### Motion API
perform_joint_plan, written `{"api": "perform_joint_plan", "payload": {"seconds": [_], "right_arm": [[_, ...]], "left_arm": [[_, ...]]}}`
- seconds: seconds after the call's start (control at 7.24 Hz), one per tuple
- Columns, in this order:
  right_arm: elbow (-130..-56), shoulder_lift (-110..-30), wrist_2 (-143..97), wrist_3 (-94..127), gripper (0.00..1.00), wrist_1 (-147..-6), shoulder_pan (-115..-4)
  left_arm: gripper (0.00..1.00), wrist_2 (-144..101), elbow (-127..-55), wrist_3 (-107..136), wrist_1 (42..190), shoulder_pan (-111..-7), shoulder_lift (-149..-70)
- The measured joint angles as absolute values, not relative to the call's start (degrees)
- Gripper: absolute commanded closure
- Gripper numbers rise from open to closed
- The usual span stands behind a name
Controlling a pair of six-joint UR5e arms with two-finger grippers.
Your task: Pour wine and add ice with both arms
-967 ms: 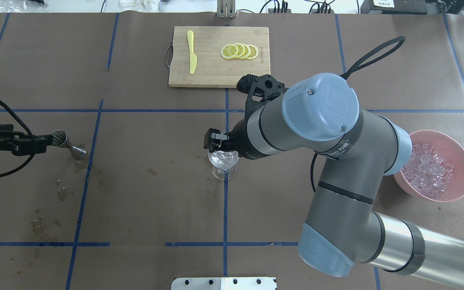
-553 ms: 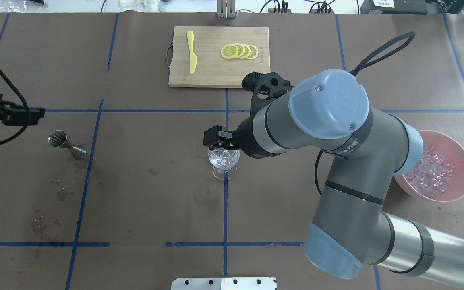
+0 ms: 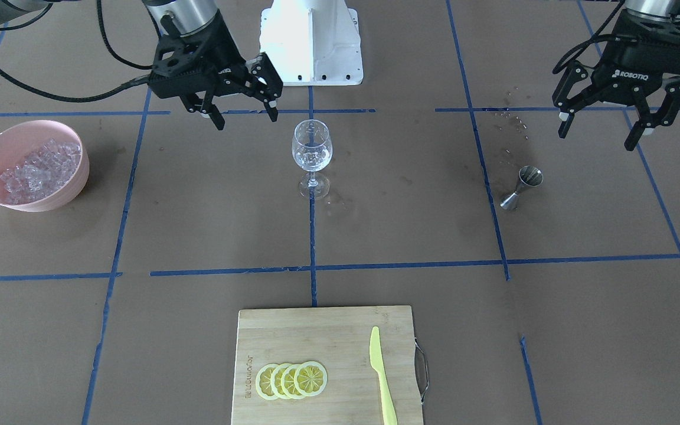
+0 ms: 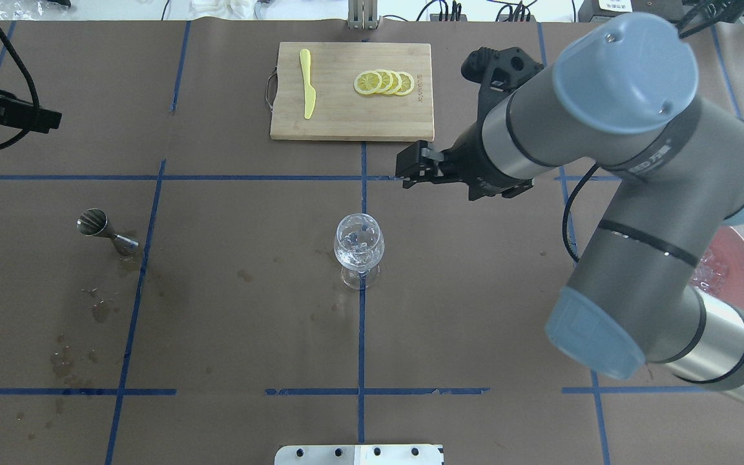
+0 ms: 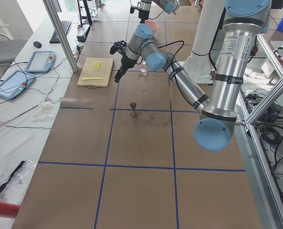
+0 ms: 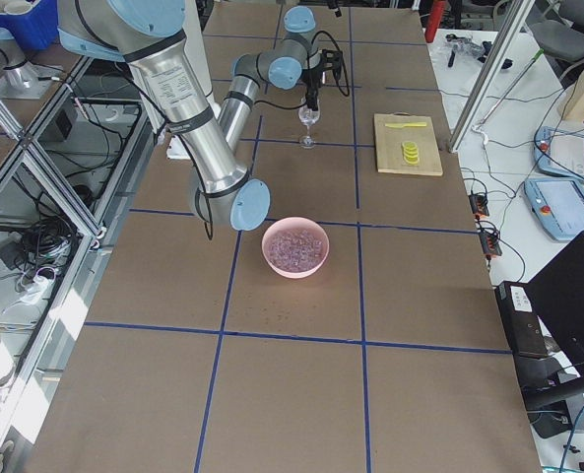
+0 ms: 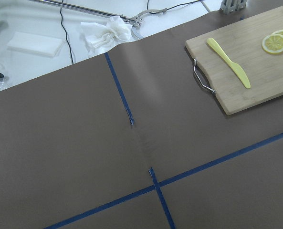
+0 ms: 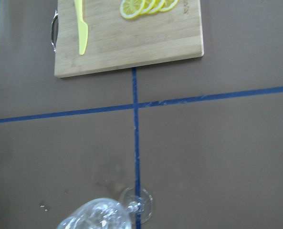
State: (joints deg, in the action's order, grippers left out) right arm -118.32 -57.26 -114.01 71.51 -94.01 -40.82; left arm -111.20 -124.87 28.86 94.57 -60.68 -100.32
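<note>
A clear wine glass (image 3: pixel 312 154) stands mid-table with small clear ice cubes (image 3: pixel 311 158) in its bowl; it also shows in the overhead view (image 4: pixel 359 248) and at the bottom of the right wrist view (image 8: pixel 103 218). My right gripper (image 3: pixel 245 118) is open and empty, raised and off to the side of the glass toward the bowl; overhead it (image 4: pixel 411 171) is beyond the glass. My left gripper (image 3: pixel 597 137) is open and empty, high above the table. A steel jigger (image 3: pixel 520 189) stands alone below it.
A pink bowl (image 3: pixel 56 200) heaped with ice (image 3: pixel 39 168) sits at the robot's right end. A bamboo cutting board (image 4: pixel 351 116) at the far side carries lemon slices (image 4: pixel 385 82) and a yellow knife (image 4: pixel 307 84). Wet stains (image 4: pixel 97 310) lie near the jigger.
My right gripper has moved from over the glass rim up and away toward the far right. My left gripper has risen higher and drawn away toward the far left.
</note>
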Motion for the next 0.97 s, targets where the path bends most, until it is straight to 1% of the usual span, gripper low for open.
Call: {"api": "perform_joint_plan", "payload": {"seconds": [0.41,0.97], "right_arm": [[-117.65,-65.18,-120.75,54.7,0.0,-94.55,-50.47],[-111.73,-75.4,-121.45,29.01,0.0,-95.44,-61.09]], "left_arm": [[0.0,-117.7,-116.78,25.92,94.66,-65.7,-101.99],[0.0,-126.95,-104.4,12.52,94.33,-77.85,-102.09]]}}
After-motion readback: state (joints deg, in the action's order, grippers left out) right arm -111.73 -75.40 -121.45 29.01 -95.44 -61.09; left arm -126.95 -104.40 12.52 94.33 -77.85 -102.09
